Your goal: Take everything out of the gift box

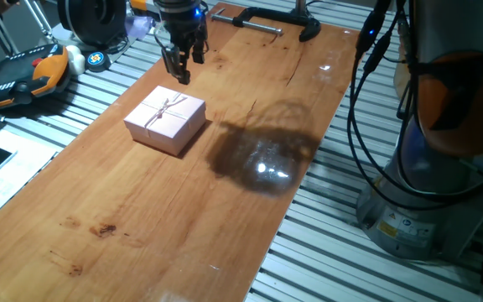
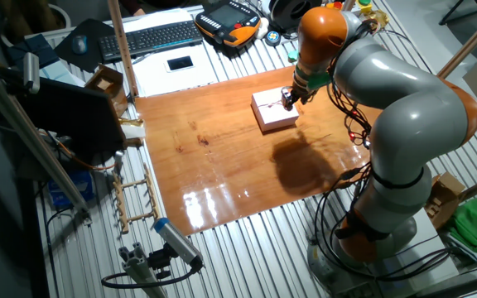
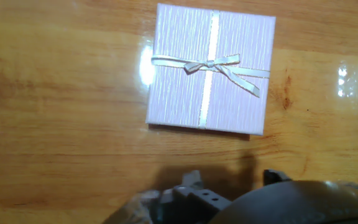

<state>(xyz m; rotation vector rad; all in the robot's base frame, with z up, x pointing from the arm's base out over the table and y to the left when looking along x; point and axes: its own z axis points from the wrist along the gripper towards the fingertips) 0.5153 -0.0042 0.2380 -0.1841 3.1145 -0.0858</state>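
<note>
Toward the wooden table's (image 1: 141, 210) far end, the closed pale-pink square cardboard gift box (image 1: 165, 121) sits, its bowed lid (image 3: 210, 68) on.
Black two-finger gripper (image 1: 180, 65) hovers just beyond its far edge, empty; jaw spread unclear.

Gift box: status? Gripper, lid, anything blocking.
Gripper above the table beside the gift box, holding nothing; open or shut unclear. Lid with bow on, contents hidden. Nothing on the wooden table blocking.

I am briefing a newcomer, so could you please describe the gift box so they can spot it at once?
Find the long wooden table. Near its far end, just below the gripper, sits the gift box: small, square, pale pink, its lid on, tied with a cream ribbon bow.
</note>
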